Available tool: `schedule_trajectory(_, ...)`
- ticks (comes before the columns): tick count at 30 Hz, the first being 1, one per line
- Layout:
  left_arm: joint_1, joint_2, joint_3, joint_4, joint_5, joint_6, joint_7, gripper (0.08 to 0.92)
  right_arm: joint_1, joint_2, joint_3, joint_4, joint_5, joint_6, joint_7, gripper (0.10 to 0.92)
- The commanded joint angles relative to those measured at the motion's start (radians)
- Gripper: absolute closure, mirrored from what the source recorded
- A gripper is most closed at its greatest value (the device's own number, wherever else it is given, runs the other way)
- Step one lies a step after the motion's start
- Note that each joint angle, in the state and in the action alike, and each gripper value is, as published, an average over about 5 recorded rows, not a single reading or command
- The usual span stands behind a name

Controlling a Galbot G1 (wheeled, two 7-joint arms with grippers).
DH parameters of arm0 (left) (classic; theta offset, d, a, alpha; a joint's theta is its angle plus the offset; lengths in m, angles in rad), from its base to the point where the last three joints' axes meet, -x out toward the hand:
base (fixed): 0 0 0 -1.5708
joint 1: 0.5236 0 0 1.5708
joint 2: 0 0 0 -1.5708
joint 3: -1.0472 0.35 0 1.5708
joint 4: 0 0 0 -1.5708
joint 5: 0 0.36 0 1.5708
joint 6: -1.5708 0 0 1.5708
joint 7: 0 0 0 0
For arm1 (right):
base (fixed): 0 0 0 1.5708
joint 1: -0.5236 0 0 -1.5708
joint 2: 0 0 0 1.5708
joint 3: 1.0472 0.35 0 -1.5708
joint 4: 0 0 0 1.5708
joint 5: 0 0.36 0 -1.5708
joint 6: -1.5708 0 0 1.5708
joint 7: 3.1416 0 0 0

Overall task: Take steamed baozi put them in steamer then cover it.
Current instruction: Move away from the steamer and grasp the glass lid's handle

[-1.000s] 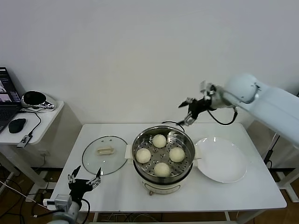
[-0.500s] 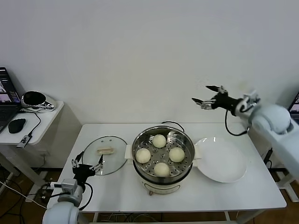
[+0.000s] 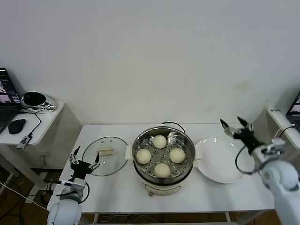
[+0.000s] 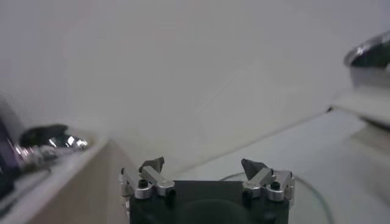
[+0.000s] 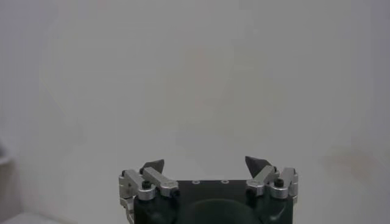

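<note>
Baozi (image 3: 160,141), four of them, sit on the perforated tray of the steamer (image 3: 162,174) at the middle of the table (image 3: 117,197): one at 12 o'clock on the tray, one at 9, one at 3 and one at 6. None is left on the white plate (image 3: 224,172), which lies just beside the pot at its 3 o'clock.

What has changed over the last second is the arms. The right gripper (image 3: 236,127), which was up near the wall behind the pot, has swung out and down to the far right and now hovers above the plate's far edge, jaws spread wide and holding nothing. The left gripper (image 3: 84,161) has shifted only slightly and now stands by the 8 o'clock edge of the glass lid (image 3: 115,166), also wide open and empty.

I read this as the loading being done, with the covering about to begin. The lid lies flat on the table at the pot's 9 o'clock, its cream handle (image 3: 105,151) facing up, and the pot is uncovered.

No brand, label or writing can be read on the pot, lid or plate.
</note>
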Motion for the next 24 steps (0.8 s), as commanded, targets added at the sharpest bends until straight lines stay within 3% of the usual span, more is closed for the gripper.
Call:
schedule_trajectory(1,-0.026,0.101,0.179,0.157,0.649,-0.112,-0.401,0.177,-0.274,0.158,0.168,0.063,-0.033,0.034,0.034,0.203)
schedule_trajectory(3,-0.041,0.131,0.236,0.213,0.740,-0.093,-0.468,0.177,-0.278,0.164,0.168,0.069,-0.038,0.032,0.034,0.203)
schedule_trajectory(8,-0.095,0.137,0.257,0.317,0.823,-0.061,-0.447,0.177,-0.292,0.174,0.173,0.091,-0.041,0.025,0.032,0.203)
schedule_trajectory(13,-0.145,0.128,0.248,0.373,0.823,0.037,-0.369,0.177,-0.286,0.177,0.172,0.095,-0.046,0.017,0.032,0.203)
schedule_trajectory(19,-0.196,0.118,0.243,0.438,0.799,0.064,-0.343,0.177,-0.275,0.186,0.161,0.094,-0.072,0.010,0.033,0.203)
schedule_trajectory(24,-0.208,0.115,0.259,0.424,0.747,0.080,-0.261,0.177,-0.270,0.196,0.154,0.092,-0.089,0.008,0.034,0.203)
